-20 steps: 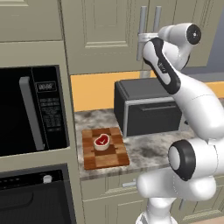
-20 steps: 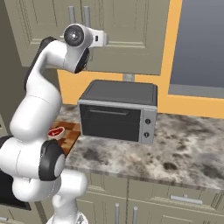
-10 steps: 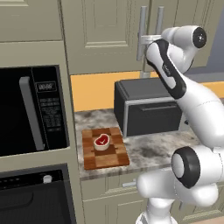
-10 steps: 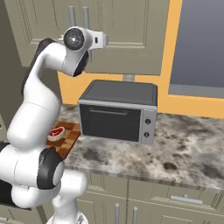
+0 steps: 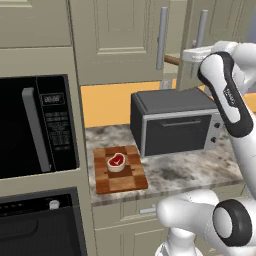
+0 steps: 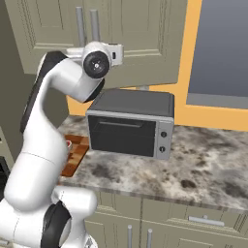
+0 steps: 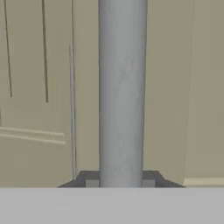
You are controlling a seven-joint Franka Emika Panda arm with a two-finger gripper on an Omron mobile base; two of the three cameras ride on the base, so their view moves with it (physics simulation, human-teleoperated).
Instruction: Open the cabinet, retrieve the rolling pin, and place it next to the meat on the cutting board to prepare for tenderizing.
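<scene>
The fingers (image 7: 121, 180) are clamped on a smooth, round silver bar handle (image 7: 121, 92) that runs straight up between the dark tips; it belongs to the right door of the beige cabinet (image 5: 115, 40), whose doors have recessed panels. That door stands ajar, swung out a little from its neighbour; in the gap a brown wooden rod, the rolling pin (image 5: 171, 60), pokes out from inside the cabinet.

Below, a boxy dark grey toaster oven (image 5: 175, 120) with a glass front sits at the back of the speckled stone desk (image 5: 185, 170); toward the desk's left edge lies the cutting board (image 5: 120, 170), a rectangle of light and dark checkered wood blocks; the meat (image 5: 116, 161), a small red steak with a pale fat rim, rests on the board's back half; a black built-in microwave (image 5: 35, 125) stands beyond the desk's left edge.
</scene>
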